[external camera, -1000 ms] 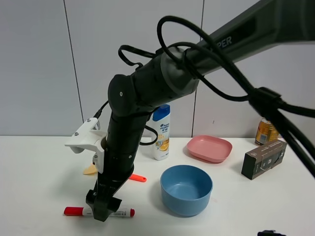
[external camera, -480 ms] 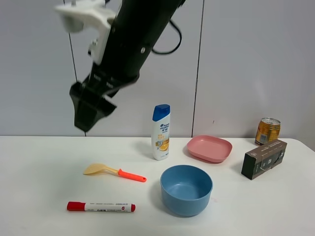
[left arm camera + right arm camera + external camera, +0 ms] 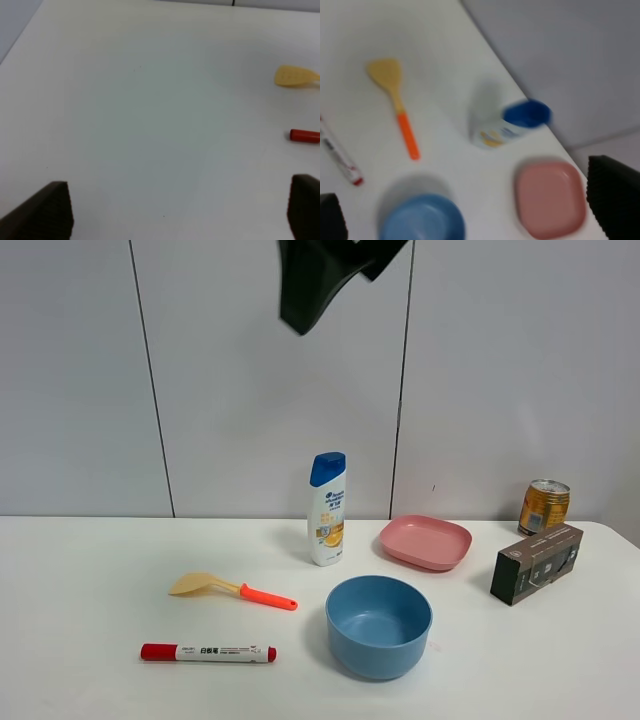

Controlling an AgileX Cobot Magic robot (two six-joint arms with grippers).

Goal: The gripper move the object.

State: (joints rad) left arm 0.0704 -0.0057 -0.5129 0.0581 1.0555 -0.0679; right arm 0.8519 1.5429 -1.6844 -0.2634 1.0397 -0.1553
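Marker [image 3: 208, 652] on table [image 3: 80, 570], print illegible; left claw [image 3: 177, 207] spread, right claw [image 3: 470, 210] spread.

Pale grey panelled wall [image 3: 520, 370] at back, split by thin dark vertical seams [image 3: 151, 380]. White tabletop [image 3: 70, 580] below, matte, evenly lit, soft shadows only.

Open tabletop [image 3: 70, 580] lies left of the marker [image 3: 208, 652] and spatula [image 3: 232, 589], with a bare strip between those 2. The bowl [image 3: 378, 625] blocks the right side; bottle [image 3: 327, 508], plate [image 3: 425, 541], box [image 3: 536, 563] and can [image 3: 543, 505] crowd behind it.
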